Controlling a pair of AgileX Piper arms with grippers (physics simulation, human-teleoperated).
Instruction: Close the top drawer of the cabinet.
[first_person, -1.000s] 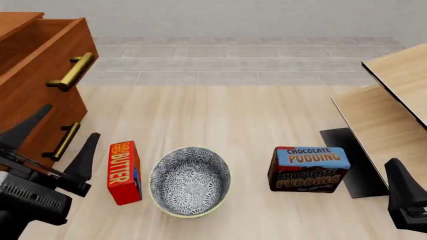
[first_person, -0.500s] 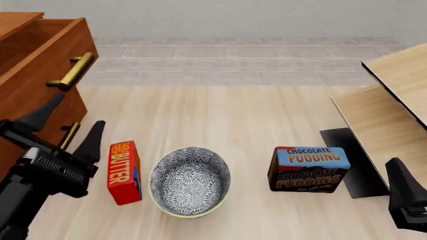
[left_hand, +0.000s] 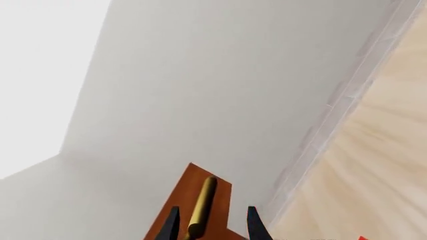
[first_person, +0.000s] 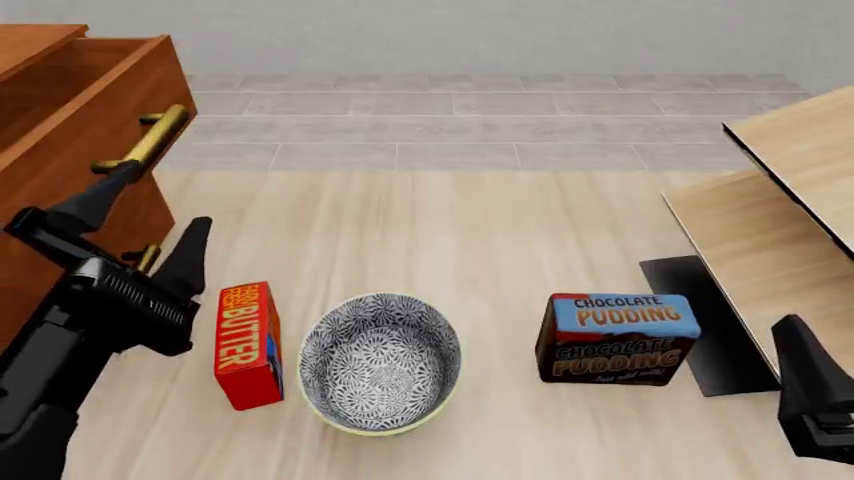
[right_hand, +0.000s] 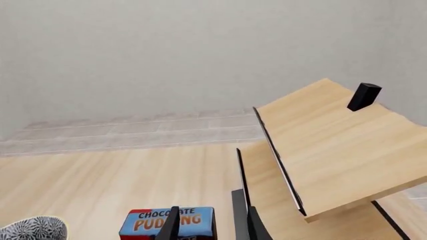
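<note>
The reddish-brown cabinet (first_person: 27, 45) stands at the far left. Its top drawer (first_person: 114, 105) is pulled out, with a brass bar handle (first_person: 147, 140) on its flat front. My left gripper (first_person: 164, 195) is open, right in front of that handle, one fingertip touching or just short of the handle's lower end. In the left wrist view the handle (left_hand: 202, 205) and drawer front (left_hand: 221, 200) lie between my open left gripper's (left_hand: 212, 220) fingers. My right gripper (first_person: 805, 385) is open and empty at the near right; it also shows in the right wrist view (right_hand: 210, 225).
A lower drawer handle (first_person: 142, 258) peeks out behind my left arm. A red butter box (first_person: 250, 345), a patterned bowl (first_person: 380, 362) and a chocolate pudding box (first_person: 618, 338) stand in a row near me. Pale wood furniture (first_person: 787, 220) fills the right side.
My left gripper has moved forward and up, from beside the butter box and lower drawer handle to the top drawer's handle. The right arm has not moved.
</note>
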